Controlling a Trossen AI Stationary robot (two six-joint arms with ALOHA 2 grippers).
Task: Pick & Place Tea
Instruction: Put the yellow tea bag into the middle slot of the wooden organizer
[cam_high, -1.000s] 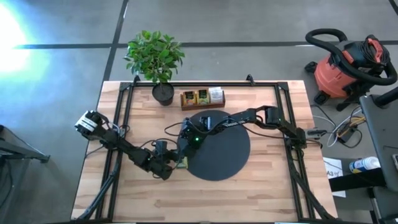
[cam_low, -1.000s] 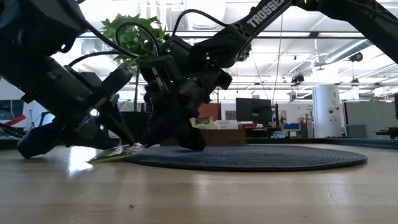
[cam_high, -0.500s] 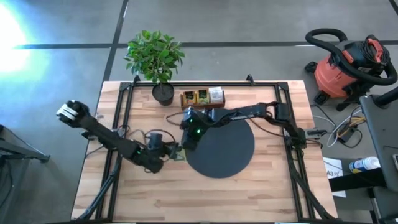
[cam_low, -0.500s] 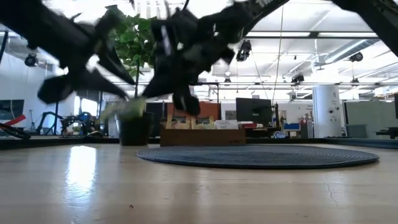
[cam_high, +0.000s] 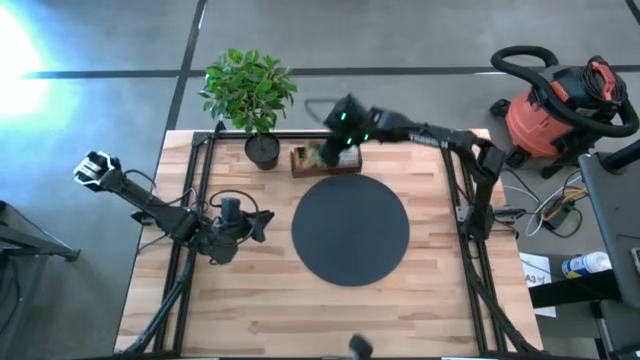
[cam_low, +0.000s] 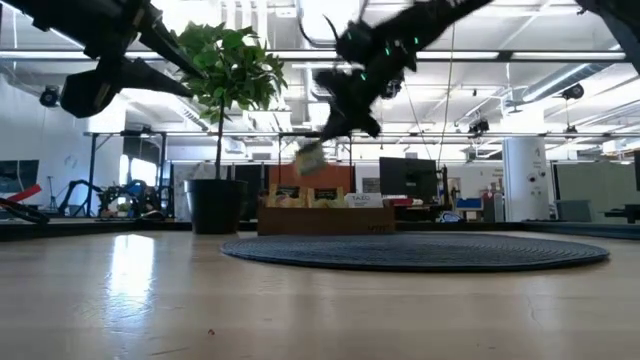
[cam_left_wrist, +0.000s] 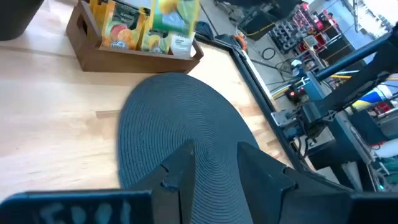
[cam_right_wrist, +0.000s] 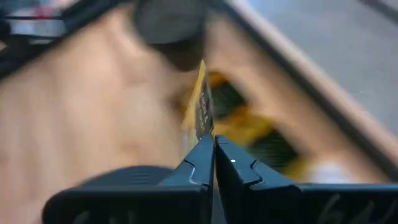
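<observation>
Tea sachet (cam_right_wrist: 202, 106) up in the air, pinched edge-on in the right pincer (cam_right_wrist: 213, 144), jaws closed tight on it! Biggest thing down there, the wooden tabletop (cam_high: 250, 310), then the black disc (cam_high: 350, 229) at its middle. Beyond the disc sits the brown tray (cam_left_wrist: 134, 53) with more sachets, and the held sachet hangs just above that tray. Left pincer (cam_left_wrist: 214, 158) waits off the disc's left edge, jaws partly apart, holding nothing.
</observation>
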